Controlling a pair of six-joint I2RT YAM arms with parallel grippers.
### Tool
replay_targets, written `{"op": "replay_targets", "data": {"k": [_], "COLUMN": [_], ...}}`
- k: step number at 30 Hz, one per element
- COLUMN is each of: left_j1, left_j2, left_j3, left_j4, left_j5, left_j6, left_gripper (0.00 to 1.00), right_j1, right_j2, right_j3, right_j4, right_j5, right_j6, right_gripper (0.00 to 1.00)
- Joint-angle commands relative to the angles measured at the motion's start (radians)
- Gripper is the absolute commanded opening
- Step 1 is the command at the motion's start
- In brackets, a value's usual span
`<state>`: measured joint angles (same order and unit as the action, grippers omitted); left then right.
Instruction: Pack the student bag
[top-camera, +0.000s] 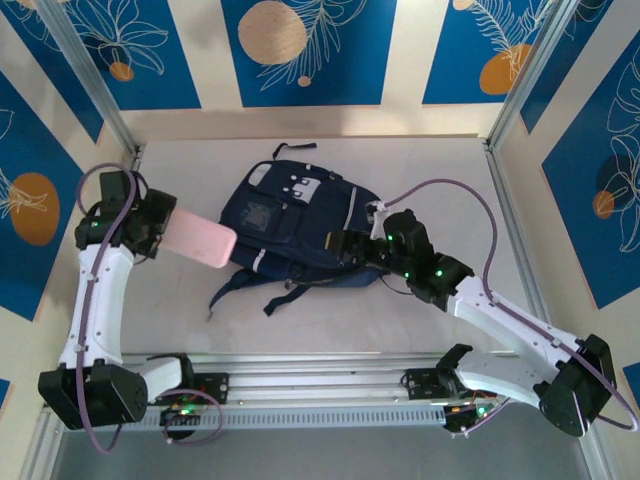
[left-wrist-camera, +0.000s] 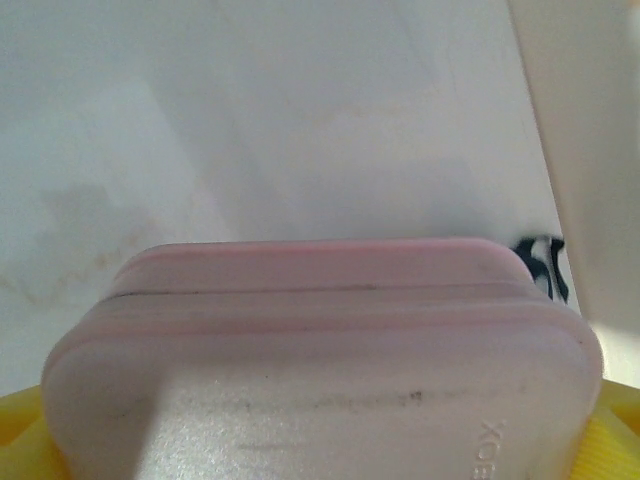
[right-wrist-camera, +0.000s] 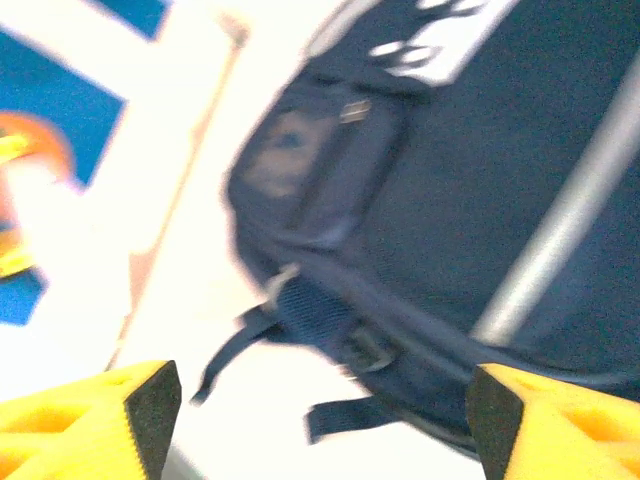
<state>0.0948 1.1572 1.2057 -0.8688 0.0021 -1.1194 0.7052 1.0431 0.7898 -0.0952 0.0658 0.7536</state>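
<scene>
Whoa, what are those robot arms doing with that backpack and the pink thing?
They are packing a school bag. The left end effector holds a pink box off to the left of the navy backpack, which lies on the white table. The right end effector is open and holds nothing, right at the backpack's near right edge. The pink box is not in the bag yet.

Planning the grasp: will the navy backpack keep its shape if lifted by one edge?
Probably not: the backpack lies flat, soft fabric, so it likely sags. Its loose straps trail on the table and may snag. Pushed, it probably bunches.
</scene>
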Motion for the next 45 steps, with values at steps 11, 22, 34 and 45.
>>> {"op": "replay_targets", "data": {"k": [11, 22, 34, 45], "left_j1": [-0.286, -0.407, -0.477, -0.48], "left_j2": [-0.025, -0.003, 0.013, 0.032], "left_j3": [-0.036, -0.016, 0.02, 0.023], "left_j4": [0.084, 0.099, 0.091, 0.109], "left_j5": [0.152, 0.118, 0.08, 0.103], "left_j6": [-0.226, -0.257, -0.253, -0.252], "left_gripper": [0.79, 0.79, 0.79, 0.79], "right_j1": [0.062, 0.138, 0.143, 0.137], "right_j2": [0.208, 0.287, 0.284, 0.231], "right_j3": [0.066, 0.113, 0.132, 0.109], "right_j4": [0.266, 0.325, 0.188, 0.121], "right_j5": [-0.476, -0.535, -0.273, -0.166], "right_j6": [0.023, 0.0, -0.042, -0.048], "right_gripper": [0.9, 0.88, 0.81, 0.81]}}
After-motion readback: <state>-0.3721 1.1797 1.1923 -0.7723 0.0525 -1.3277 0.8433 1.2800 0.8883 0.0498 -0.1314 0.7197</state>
